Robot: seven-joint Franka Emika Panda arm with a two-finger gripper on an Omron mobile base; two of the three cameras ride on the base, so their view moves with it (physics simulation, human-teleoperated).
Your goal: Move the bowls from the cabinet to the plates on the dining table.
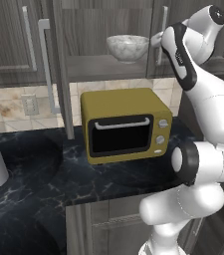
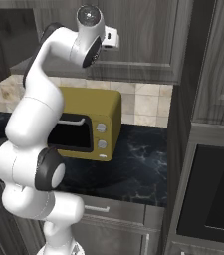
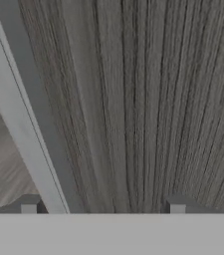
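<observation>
We see the stone bowl sitting on the shelf in the open cabinet. Our claw is spread wide, holding nothing, close to the right door's silver handle, maybe so we can pull that door open

Bowl: round, deep, grey-white marbled stone finish; upright on the shelf inside the cabinet.
Cabinet: dark grey-brown wood-grain wall unit, long vertical silver bar handle; one door swung open, shelf exposed.
</observation>
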